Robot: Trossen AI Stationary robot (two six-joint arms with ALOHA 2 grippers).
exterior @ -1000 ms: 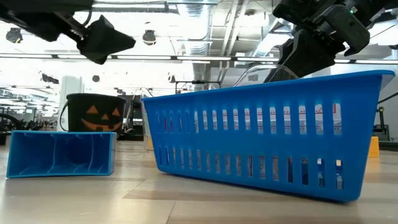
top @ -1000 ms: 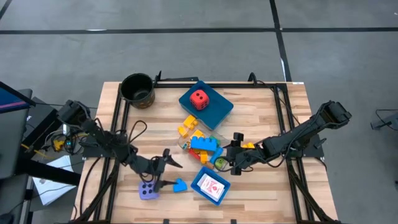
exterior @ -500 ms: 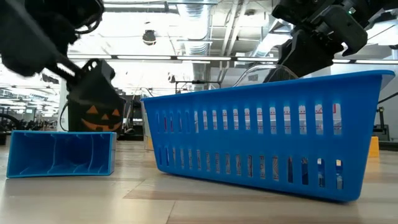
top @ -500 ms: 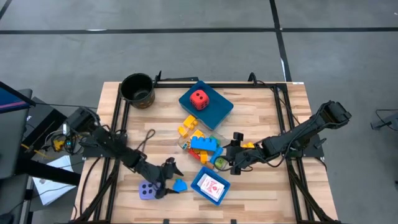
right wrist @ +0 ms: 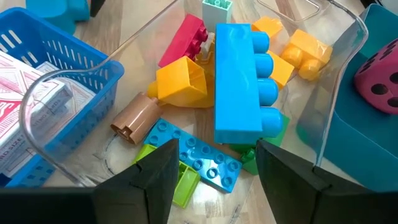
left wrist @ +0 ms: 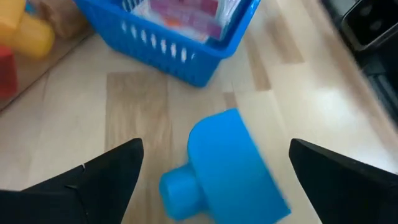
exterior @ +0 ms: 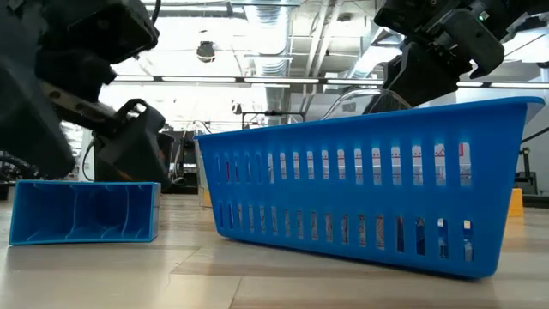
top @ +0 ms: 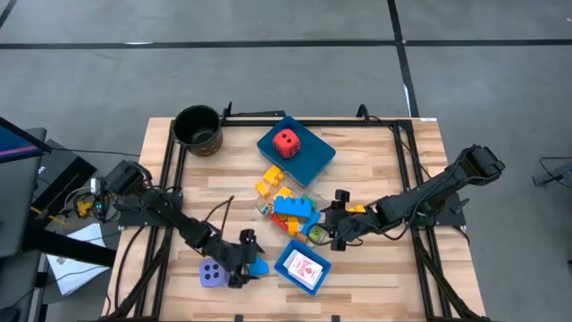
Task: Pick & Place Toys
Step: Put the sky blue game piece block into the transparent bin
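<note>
Squarely between left claw (left wrist: 211, 171) fingers (spread): blue brick (left wrist: 224, 165)

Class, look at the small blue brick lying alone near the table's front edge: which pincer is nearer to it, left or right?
Left. The left pincer hangs open right over the small blue brick, fingers either side. The right pincer sits farther off, open by the brick pile.

dark round pot (top: 197, 131), blue trays (top: 297, 150)
</note>
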